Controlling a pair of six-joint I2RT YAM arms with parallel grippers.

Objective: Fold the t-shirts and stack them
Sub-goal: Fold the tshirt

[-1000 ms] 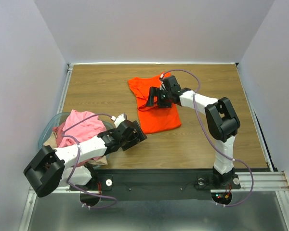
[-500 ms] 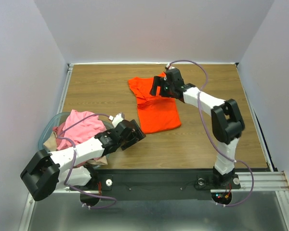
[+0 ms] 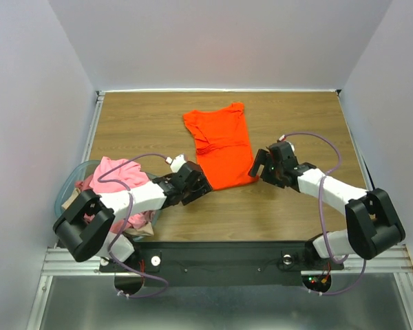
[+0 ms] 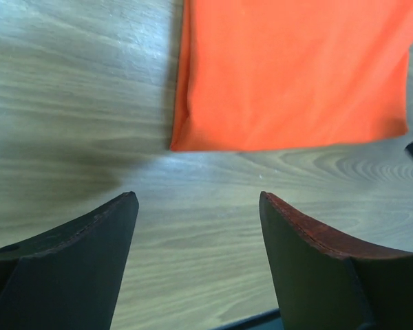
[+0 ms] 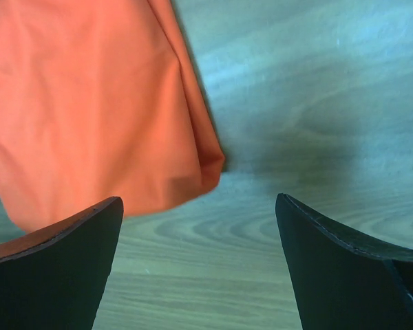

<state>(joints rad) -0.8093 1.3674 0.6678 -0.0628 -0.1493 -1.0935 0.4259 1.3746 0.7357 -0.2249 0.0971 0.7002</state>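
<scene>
An orange-red t-shirt (image 3: 221, 143) lies folded lengthwise on the wooden table, its hem toward me. My left gripper (image 3: 202, 187) is open and empty just short of the hem's left corner (image 4: 182, 141). My right gripper (image 3: 257, 168) is open and empty beside the hem's right corner (image 5: 210, 161). In both wrist views bare wood shows between the fingers. A pink t-shirt (image 3: 117, 182) lies bunched on a pale beige one (image 3: 73, 199) in the basket at the left.
The clear bluish plastic basket (image 3: 70, 184) sits at the table's left front edge, under my left arm. White walls close in the table at the back and on both sides.
My right gripper moved away from the shirt's upper part and swung down to the hem's right corner. My left gripper stayed near the hem's left corner. The shirt lies as it did before.
</scene>
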